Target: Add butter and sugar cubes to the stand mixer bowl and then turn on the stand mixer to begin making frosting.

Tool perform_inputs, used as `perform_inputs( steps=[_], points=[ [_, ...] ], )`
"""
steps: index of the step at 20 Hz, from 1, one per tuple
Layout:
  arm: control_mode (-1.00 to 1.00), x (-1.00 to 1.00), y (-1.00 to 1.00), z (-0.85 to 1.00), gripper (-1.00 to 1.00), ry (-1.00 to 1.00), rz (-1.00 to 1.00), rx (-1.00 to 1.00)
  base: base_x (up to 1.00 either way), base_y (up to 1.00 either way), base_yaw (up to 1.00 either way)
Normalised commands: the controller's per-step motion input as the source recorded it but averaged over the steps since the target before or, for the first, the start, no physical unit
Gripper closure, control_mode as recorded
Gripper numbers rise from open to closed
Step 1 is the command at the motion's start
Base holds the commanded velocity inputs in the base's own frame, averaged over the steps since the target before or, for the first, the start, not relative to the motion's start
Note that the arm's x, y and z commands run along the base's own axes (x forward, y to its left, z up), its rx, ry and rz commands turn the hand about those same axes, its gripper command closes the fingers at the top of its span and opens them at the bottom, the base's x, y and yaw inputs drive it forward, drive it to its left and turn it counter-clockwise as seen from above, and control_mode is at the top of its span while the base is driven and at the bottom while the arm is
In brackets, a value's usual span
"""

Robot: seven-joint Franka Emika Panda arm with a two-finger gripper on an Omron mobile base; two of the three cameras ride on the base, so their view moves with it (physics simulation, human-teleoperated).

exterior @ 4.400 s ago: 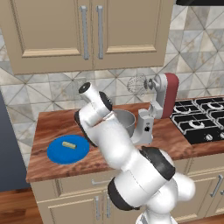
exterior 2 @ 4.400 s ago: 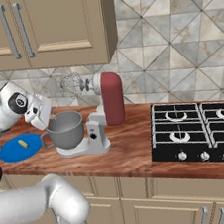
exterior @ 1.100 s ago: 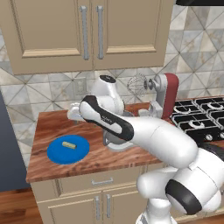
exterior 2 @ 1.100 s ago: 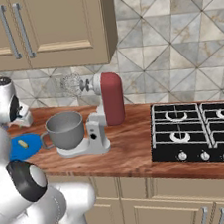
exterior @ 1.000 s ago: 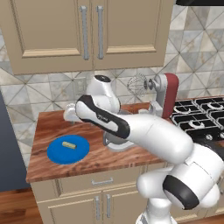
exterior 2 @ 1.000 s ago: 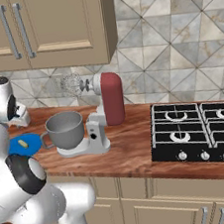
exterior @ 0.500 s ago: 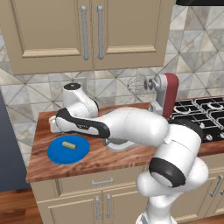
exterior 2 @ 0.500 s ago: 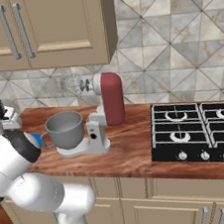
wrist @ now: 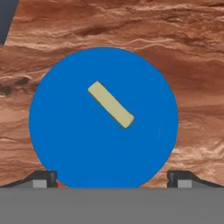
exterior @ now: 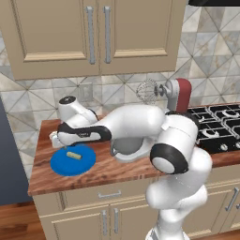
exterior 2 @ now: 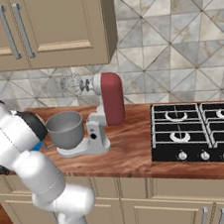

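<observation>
The butter (wrist: 110, 105), a pale yellow stick, lies slantwise on a flat blue plate (wrist: 65, 144). My gripper (wrist: 112, 177) hangs open straight above the plate, its two fingertips (wrist: 43, 177) wide apart, with nothing between them and clear of the butter. In the left base view the butter (exterior: 73, 155) rests on the plate (exterior: 61, 165) under my arm, which reaches left. The grey stand mixer bowl (exterior 2: 65, 130) sits on the stand mixer (exterior 2: 110, 101), whose red head is tilted up with the whisk raised. The sugar cubes are out of view.
A black gas hob (exterior 2: 196, 133) lies at the right on the wooden counter (exterior 2: 130, 156). Wall cabinets (exterior: 93, 33) hang above the tiled backsplash. My arm crosses in front of the bowl (exterior: 129, 149) in the left base view.
My arm has swung left from near the mixer bowl and come down over the blue plate. The gripper stays open; the butter has not moved.
</observation>
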Motion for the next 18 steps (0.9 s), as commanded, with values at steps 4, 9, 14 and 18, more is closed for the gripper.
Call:
perform_inputs(
  steps=[4, 9, 14, 18],
  points=[
    [-1.0, 0.31, 0.0, -0.41, -1.0, 0.05, 0.09, 0.0, 0.0, 0.0, 0.0],
    [-1.0, 0.23, 0.0, -0.42, -1.0, 0.05, 0.11, -0.01, 0.0, 0.0, 0.0],
    [-1.0, 0.18, 0.03, -0.37, -1.0, 0.03, 0.09, -0.02, 0.0, 0.0, 0.0],
    [-1.0, 0.23, 0.04, -0.35, -1.0, 0.02, 0.08, -0.03, 0.0, 0.0, 0.0]
  ],
)
